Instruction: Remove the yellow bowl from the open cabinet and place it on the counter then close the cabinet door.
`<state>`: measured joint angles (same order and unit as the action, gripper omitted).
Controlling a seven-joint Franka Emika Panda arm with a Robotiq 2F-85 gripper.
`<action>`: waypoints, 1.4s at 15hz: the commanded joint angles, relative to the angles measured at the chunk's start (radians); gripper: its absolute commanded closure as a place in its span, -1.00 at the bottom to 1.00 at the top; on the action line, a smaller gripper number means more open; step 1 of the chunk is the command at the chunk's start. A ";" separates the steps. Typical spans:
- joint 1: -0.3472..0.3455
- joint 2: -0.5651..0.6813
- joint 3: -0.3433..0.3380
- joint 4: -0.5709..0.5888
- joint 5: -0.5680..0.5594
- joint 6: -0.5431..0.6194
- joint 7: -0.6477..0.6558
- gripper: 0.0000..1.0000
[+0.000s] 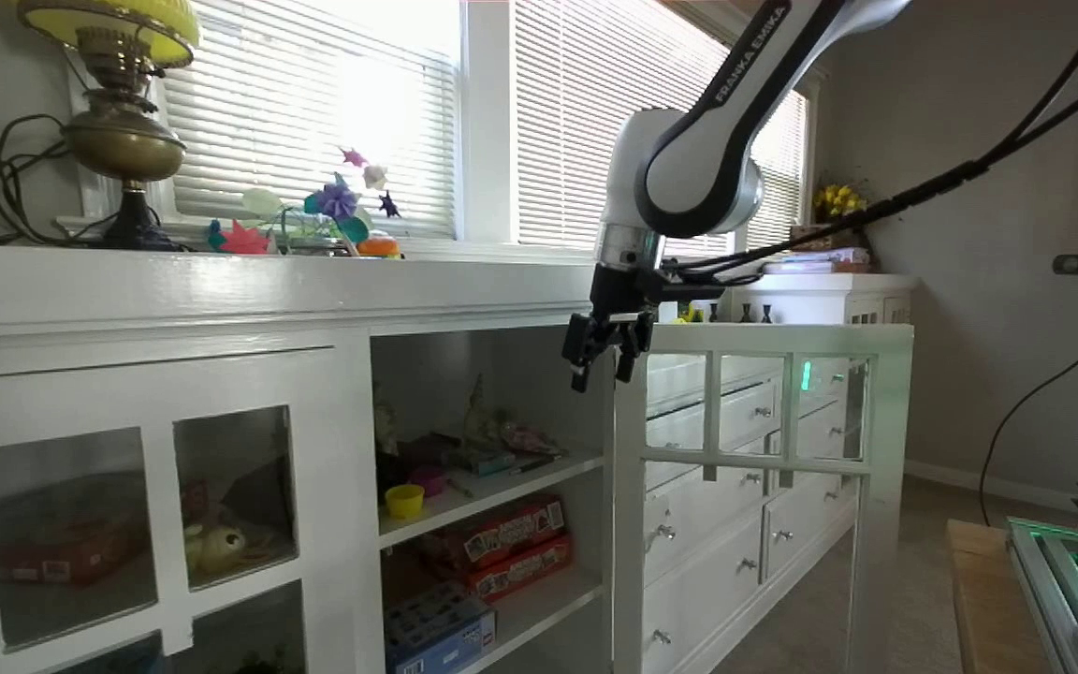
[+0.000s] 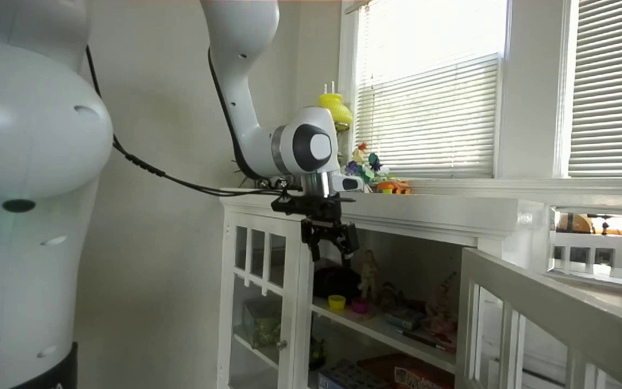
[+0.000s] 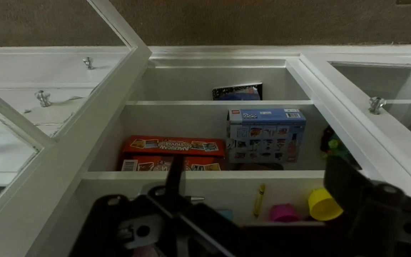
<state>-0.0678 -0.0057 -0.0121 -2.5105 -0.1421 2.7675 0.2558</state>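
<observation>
The small yellow bowl [image 1: 404, 501] sits upright near the front edge of the upper shelf in the open cabinet [image 1: 502, 504]. It also shows in an exterior view [image 2: 336, 302] and in the wrist view [image 3: 324, 205], partly behind a finger. My gripper [image 1: 603, 370] is open and empty, pointing down in front of the cabinet's upper opening, above the bowl's level and apart from it. It also shows in an exterior view [image 2: 331, 253] and the wrist view [image 3: 257, 167]. The white counter [image 1: 268, 285] runs above the cabinet. The cabinet door [image 1: 883, 487] stands swung wide open [image 2: 551, 302].
A pink cup [image 3: 284, 213] stands beside the bowl, with a yellow crayon [image 3: 259, 200] nearby. Red game boxes [image 3: 173, 146] and a blue box [image 3: 266, 135] fill the lower shelf. The brass lamp [image 1: 124, 140] and paper flowers [image 1: 338, 198] stand on the counter.
</observation>
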 commanded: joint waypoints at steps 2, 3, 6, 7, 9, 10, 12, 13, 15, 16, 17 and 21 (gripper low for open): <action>0.029 0.232 -0.016 0.058 -0.112 0.277 0.156 -1.00; 0.050 0.281 -0.034 0.078 -0.134 0.334 0.183 -1.00; 0.160 0.422 -0.135 0.154 -0.134 0.483 0.218 -1.00; 0.198 0.465 -0.165 0.182 -0.108 0.530 0.204 -1.00; 0.244 0.545 -0.195 0.235 -0.075 0.621 0.175 -1.00; 0.253 0.577 -0.195 0.260 -0.070 0.656 0.165 -1.00; 0.282 0.641 -0.208 0.316 -0.059 0.712 0.161 -1.00; 0.243 0.662 -0.138 0.337 0.065 0.723 0.035 -1.00; 0.228 0.709 -0.100 0.396 0.116 0.738 -0.009 -1.00; 0.234 0.732 -0.097 0.423 0.144 0.745 -0.036 -1.00; 0.220 0.749 -0.077 0.449 0.154 0.746 -0.052 -1.00; 0.211 0.821 -0.062 0.557 0.181 0.755 -0.099 -1.00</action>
<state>0.1663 0.7428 -0.1007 -2.0536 -0.0113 3.4952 0.2212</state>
